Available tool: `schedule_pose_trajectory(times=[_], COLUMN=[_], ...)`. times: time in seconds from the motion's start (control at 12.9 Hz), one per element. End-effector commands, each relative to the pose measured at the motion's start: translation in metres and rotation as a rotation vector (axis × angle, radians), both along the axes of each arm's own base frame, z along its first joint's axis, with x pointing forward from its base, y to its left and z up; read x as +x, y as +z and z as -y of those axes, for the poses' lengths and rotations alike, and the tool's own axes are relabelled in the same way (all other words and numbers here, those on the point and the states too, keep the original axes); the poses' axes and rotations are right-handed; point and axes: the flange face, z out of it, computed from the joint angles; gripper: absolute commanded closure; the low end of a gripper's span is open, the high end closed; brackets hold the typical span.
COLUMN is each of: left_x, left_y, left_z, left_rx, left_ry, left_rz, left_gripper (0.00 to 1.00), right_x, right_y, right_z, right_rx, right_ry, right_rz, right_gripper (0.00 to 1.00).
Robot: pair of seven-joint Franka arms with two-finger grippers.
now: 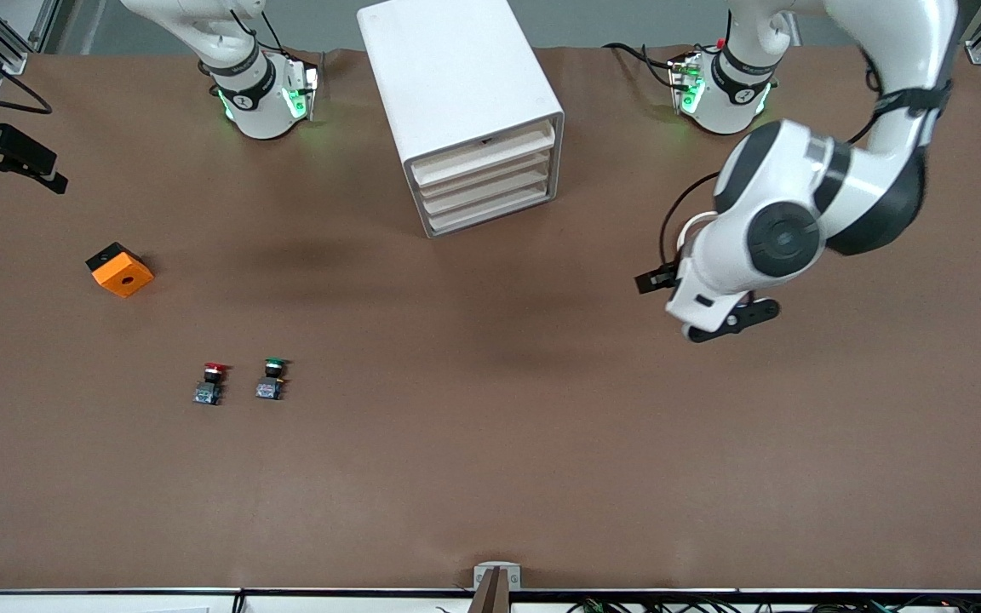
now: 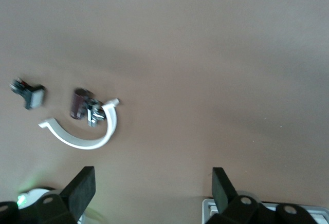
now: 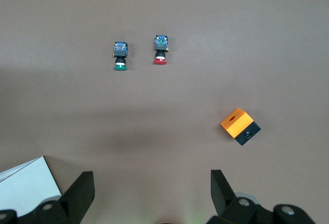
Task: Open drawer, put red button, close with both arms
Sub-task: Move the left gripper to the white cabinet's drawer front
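Item, opening step not yet begun: red button [image 1: 212, 382] lies on its side beside the green button [image 1: 271, 379], cap toward my bases, long axis running from them to the front camera; cabinet [image 1: 462, 111] drawers all shut; my left gripper [image 2: 151, 183] spread wide over bare table, must go to the drawer [image 1: 484, 156] front; my right gripper [image 3: 151, 185], also wide, waits.

1. No text, brand or number can be read anywhere.
2. The black joint bands on the right arm [image 1: 245, 81] and left arm [image 1: 742, 81] carry pale markings, too small to make out.
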Motion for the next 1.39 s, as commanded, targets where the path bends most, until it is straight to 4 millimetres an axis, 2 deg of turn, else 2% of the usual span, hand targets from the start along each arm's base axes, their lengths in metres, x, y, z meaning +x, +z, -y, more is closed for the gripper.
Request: schedule_pose_trajectory(times=[0.0,0.15,0.31,0.46,0.54,0.77,1.0,1.16,1.31], left_x=[0.003,-0.015,-0.027,-0.045,-0.050,-0.063,-0.086,-0.095,-0.095], left_y=[-0.042,-0.080,-0.112,-0.133,-0.147,-0.161,-0.173,-0.177,-0.182], left_z=[0.032,0.076,0.096,0.119,0.124,0.135,0.161,0.164,0.164], left_rx=[0.025,0.020,0.082,0.135,0.163,0.197,0.285,0.335,0.372], left_ry=[0.081,0.174,0.290,0.426,0.511,0.693,0.813,0.855,0.946], left_rz=[-0.053,-0.108,-0.155,-0.220,-0.268,-0.403,-0.473,-0.544,-0.627], left_gripper=[0.00,0.00,0.00,0.00,0.00,0.00,0.00,0.00,0.00], right_x=[-0.004,-0.003,-0.003,-0.004,-0.004,-0.004,-0.004,-0.004,-0.004], right_y=[0.003,0.002,0.002,0.003,0.003,0.003,0.002,0.002,0.002], right_z=[0.000,0.001,0.001,0.003,0.002,0.001,0.000,0.001,0.004], right_rx=[-0.004,-0.003,-0.001,0.006,0.006,0.006,0.006,0.007,0.004], right_ry=[0.004,0.004,0.032,0.027,0.018,-0.050,-0.042,-0.013,0.034], right_rz=[0.002,0.001,0.002,0.005,0.004,0.001,0.000,0.000,0.003], right_gripper=[0.00,0.00,0.00,0.00,0.00,0.00,0.00,0.00,0.00])
